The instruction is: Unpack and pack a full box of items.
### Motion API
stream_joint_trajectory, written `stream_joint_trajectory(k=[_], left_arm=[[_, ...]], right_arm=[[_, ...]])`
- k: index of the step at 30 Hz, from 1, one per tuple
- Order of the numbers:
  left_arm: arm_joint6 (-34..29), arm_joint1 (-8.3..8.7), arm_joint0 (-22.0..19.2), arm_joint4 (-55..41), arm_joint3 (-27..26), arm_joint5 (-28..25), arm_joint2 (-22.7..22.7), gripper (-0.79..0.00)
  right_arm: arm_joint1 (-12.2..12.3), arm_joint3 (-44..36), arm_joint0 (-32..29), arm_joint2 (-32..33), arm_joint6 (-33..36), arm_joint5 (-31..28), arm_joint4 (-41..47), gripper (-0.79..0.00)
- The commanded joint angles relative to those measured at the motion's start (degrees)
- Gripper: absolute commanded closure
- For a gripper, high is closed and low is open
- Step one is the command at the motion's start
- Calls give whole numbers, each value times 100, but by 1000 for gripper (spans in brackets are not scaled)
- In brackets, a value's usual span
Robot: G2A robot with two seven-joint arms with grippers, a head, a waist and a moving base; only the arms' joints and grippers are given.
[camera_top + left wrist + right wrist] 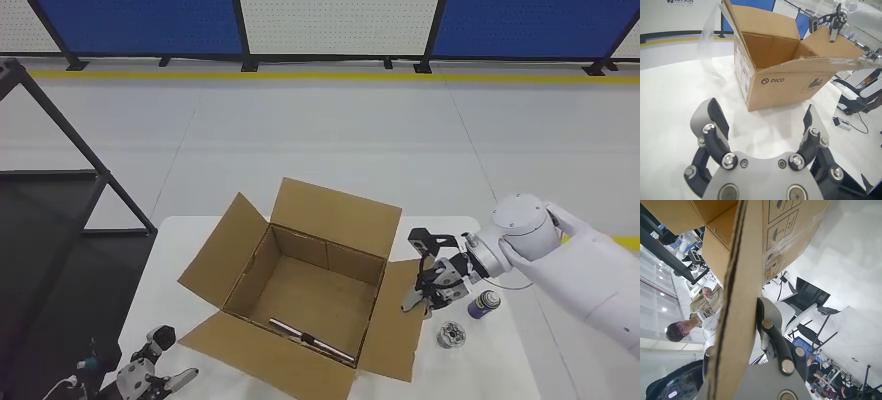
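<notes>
closest up, left tool (762, 111): fingers (718, 115) spread wide, nothing between them. sits at the near left corner of the white worktop (170, 300), well apart from the box, facing one of its printed outer corners.

mid-worktop, brown cardboard box (300, 245): upright, open at the top, all four flaps turned outward. on its floor, along the near wall, one slim pale strip (310, 340), too small to identify.

right tool (428, 292): pinched narrow on the outer edge of the flap (395, 330) on the side toward the worktop's right edge, cardboard clamped between both fingers, seen edge-on from its own wrist. holds that flap out over the worktop, sloping away from the box mouth.

just past the flap, near the right edge of the worktop: small blue-purple can (485, 303), upright, and a small round silvery piece (450, 334), a little closer to the near edge. both close beside the right tool, apart from each other.
</notes>
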Motion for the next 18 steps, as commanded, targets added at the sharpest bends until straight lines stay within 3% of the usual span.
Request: stream_joint_trajectory(k=[1,7,18], left_arm=[[-35,28,-83,33,2,0,151,-785],[66,129,-290,8,-57,0,540,-785],[1018,132,-531,590,29,0,923,-785]], right_arm=[[-23,21,2,0,84,-82,-52,0],[-108,113,16,0,244,-242,-173,0],[-222,159,47,0,244,-242,-205,0]])
